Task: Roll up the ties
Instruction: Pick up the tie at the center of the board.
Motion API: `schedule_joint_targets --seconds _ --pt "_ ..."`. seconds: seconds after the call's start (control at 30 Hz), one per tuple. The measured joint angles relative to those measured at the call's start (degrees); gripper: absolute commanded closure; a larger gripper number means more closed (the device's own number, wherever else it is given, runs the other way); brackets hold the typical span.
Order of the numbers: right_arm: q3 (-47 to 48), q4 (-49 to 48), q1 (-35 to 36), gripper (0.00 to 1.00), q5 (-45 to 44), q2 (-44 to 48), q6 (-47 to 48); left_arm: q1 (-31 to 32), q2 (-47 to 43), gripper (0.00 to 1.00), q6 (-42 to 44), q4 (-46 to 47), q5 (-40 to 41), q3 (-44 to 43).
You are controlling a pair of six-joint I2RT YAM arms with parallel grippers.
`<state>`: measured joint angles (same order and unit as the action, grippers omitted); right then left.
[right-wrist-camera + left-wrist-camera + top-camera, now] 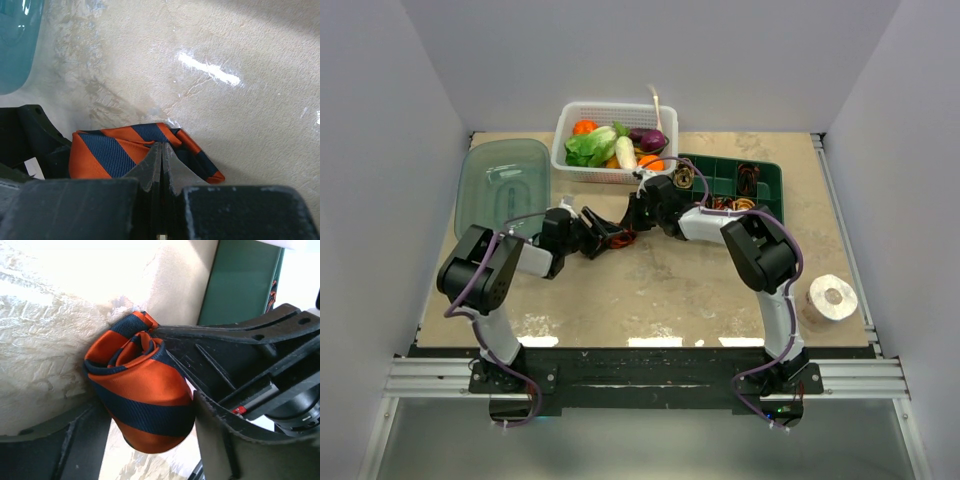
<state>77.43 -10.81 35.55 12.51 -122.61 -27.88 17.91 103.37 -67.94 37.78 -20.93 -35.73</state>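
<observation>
An orange-and-navy striped tie (145, 390), rolled into a coil, lies on the table just left of centre (620, 238). My left gripper (150, 432) has a finger on each side of the coil, and the fabric touches both. My right gripper (161, 146) is shut, and its tips press into the top edge of the coil (110, 152). I see no fabric between them. In the top view the left gripper (605, 240) and the right gripper (638, 222) meet over the tie. Other coiled ties (748, 180) sit in the green tray (770, 172).
A white basket (565, 125) of vegetables stands at the back. A teal lid (505, 185) lies at the left. A white tape roll (832, 297) sits near the right edge. The green tray's wall (240, 280) rises just beyond the coil.
</observation>
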Motion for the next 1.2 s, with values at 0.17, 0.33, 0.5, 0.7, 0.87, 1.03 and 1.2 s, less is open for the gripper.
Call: schedule_joint_targets --seconds 0.17,0.33,0.5,0.7,0.87,1.03,1.2 --pt "0.0 0.1 0.0 1.00 0.0 0.1 0.0 0.2 0.4 0.42 -0.6 2.4 0.5 1.3" --pt "0.0 2.8 0.0 1.00 -1.0 1.8 0.2 0.3 0.1 0.47 -0.5 4.3 0.7 3.0" --pt "-0.4 6.1 -0.7 0.99 -1.5 5.7 0.6 0.5 -2.1 0.53 0.6 2.2 1.8 3.9" --pt "-1.4 7.3 -3.4 0.80 -1.0 12.7 1.4 0.5 -4.9 0.57 5.0 -1.2 1.7 4.2" --pt "-3.3 6.5 -5.3 0.65 1.2 15.9 2.0 0.5 -9.0 0.57 10.9 -7.3 1.1 3.9" --pt "-5.3 5.9 -6.3 0.40 5.7 16.2 2.7 0.5 -16.2 0.57 19.4 -18.5 1.2 -0.2" --pt "-6.6 5.6 -7.1 0.20 10.6 18.7 3.5 0.5 -23.8 0.57 27.3 -26.9 1.2 -5.7"
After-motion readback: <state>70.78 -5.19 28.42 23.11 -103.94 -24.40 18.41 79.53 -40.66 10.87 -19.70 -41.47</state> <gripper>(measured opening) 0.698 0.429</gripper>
